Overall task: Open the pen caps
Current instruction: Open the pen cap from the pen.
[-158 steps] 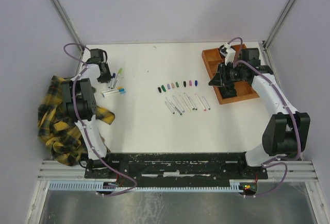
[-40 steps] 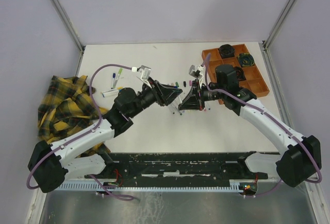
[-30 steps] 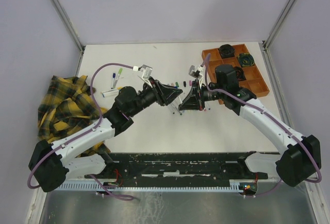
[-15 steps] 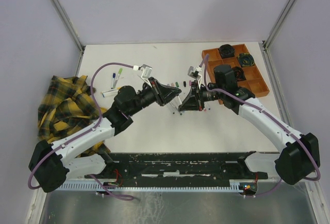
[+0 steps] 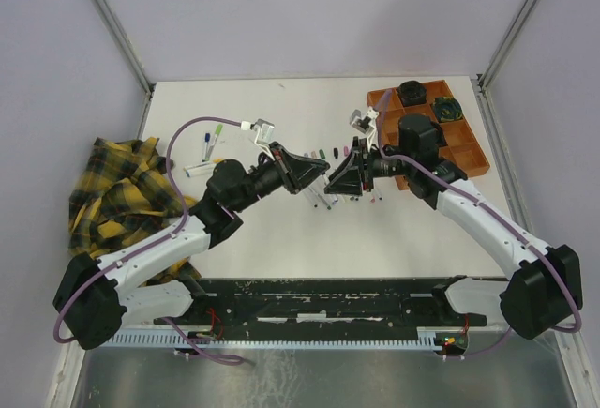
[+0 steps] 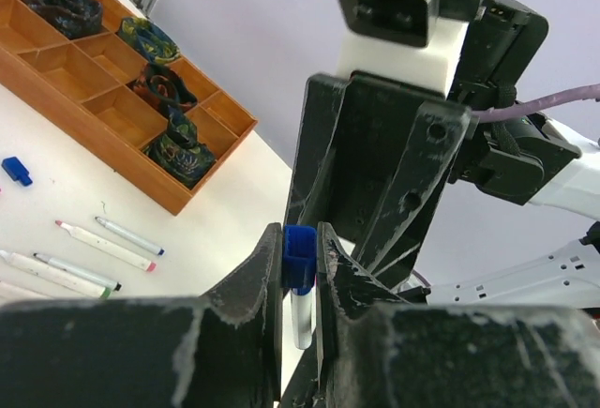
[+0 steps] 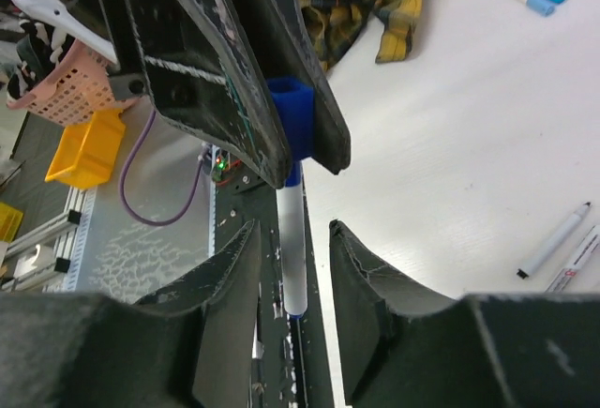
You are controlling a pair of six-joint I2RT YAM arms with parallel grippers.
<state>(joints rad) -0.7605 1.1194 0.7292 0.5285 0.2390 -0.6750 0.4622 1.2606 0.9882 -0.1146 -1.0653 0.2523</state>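
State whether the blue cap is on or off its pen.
On. The blue cap, pinched in the left gripper, has the white barrel running straight out of it; no gap shows between them.

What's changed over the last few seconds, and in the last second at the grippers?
Both arms swung in from the table's sides and met mid-table. The left gripper closed on the blue cap. The right gripper opened and now straddles the pen barrel without gripping. The plaid cloth and orange tray stayed put.
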